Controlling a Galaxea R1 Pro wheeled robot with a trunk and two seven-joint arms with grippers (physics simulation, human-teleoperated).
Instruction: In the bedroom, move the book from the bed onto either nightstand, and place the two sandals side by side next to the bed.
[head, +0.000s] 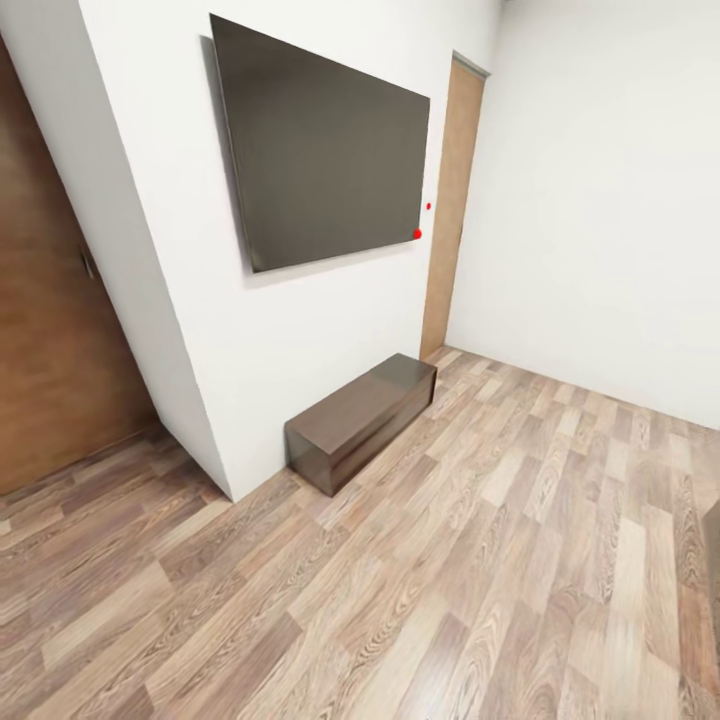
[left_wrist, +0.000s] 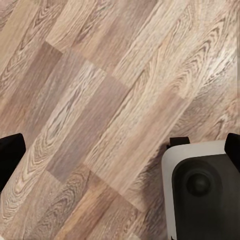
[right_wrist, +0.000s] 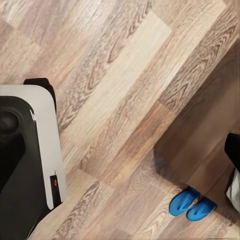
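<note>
We face a wall-mounted screen (head: 325, 140), so we risk rolling past the two sandals (right_wrist: 192, 204) on the floor (head: 480, 560); neither hand's opening can be told.

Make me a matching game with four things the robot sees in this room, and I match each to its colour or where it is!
Things:
1. big screen
2. low cabinet
3. sandals
4. narrow door

Descriptions:
A. bright blue, lying together on the wood floor
B. light tan, in the far corner
C. dark grey, hung on the white wall
D. dark brown, on the floor against the wall under the screen

Pairs: 1-C, 2-D, 3-A, 4-B
</note>
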